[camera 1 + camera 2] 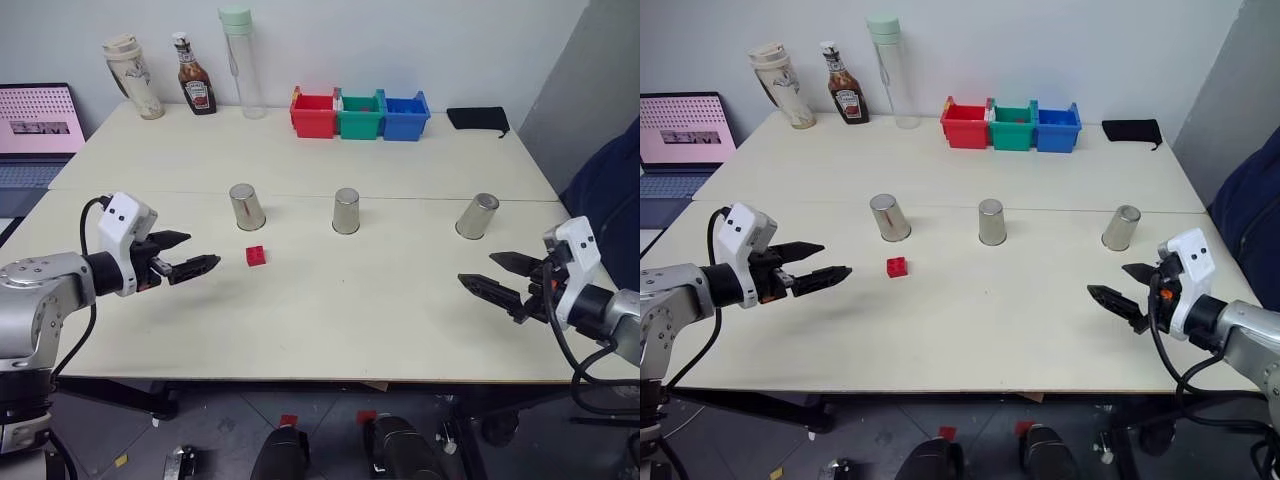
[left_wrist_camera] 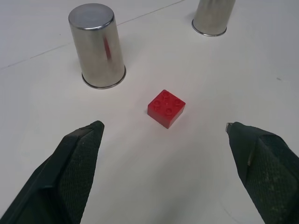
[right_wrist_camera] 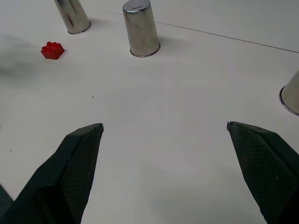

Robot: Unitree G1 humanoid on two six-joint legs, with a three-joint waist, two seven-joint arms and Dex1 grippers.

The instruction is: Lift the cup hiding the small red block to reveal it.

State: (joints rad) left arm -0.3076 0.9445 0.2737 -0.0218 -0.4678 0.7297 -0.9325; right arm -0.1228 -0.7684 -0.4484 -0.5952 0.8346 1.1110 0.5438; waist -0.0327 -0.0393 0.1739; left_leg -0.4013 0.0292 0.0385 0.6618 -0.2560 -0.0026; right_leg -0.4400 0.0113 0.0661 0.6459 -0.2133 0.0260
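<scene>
Low in the frame, two grippers hover over the table [image 1: 400, 330] with fingers spread, holding nothing: the left gripper [image 1: 196, 254] at lower left, the right gripper [image 1: 493, 277] at lower right. One small red block [image 1: 256, 255] lies uncovered left of centre. Behind it, three steel cups stand upside down in a row: the cup [image 1: 246, 206] nearest the block, a middle cup [image 1: 346, 211] and a right cup [image 1: 477, 216]. Along the top sit three bins [image 1: 361, 114] and three bottles [image 1: 186, 76].

A ketchup bottle [image 1: 195, 86] stands at eleven o'clock; red [image 1: 313, 115], green [image 1: 360, 115] and blue bins [image 1: 405, 116] line twelve o'clock.
</scene>
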